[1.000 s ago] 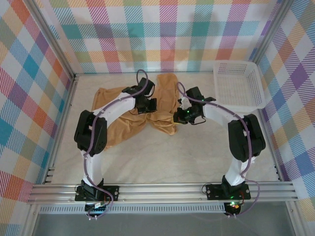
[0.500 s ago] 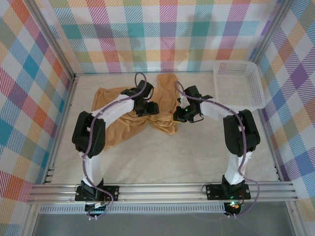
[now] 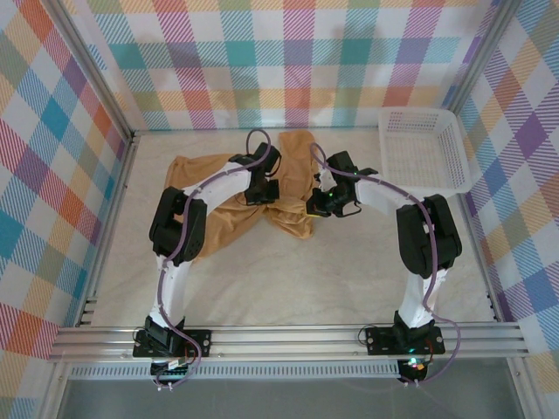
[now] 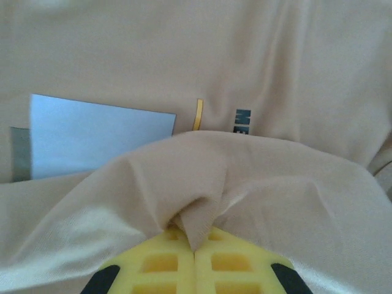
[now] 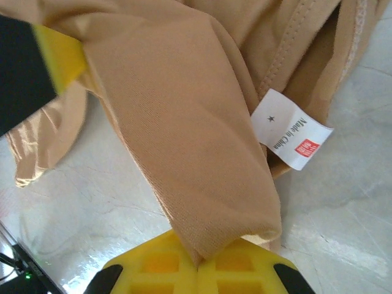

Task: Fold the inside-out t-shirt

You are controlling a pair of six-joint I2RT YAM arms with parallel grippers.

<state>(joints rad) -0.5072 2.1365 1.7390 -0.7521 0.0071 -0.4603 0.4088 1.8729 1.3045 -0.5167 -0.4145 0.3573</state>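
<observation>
Both my jaws are clenched on the inside-out t-shirt (image 3: 218,229), bunched at the far middle of the counter (image 3: 349,279).
Top view: my left elbow has swung inward since a second ago, and the shirt has barely shifted. Left wrist: my left jaws pinch only a thin ridge, which could slip when I lift. Right wrist: my right jaws nip a fold's tip near the white tag (image 5: 291,136), and it may pull free.

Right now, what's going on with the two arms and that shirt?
Both arms are working the tan t-shirt, which lies crumpled mid-table, not yet folded. The left gripper is shut on a raised pinch of its fabric. The right gripper is shut on a fold beside the white tag. The white basket sits at the far right, apart from it.
</observation>
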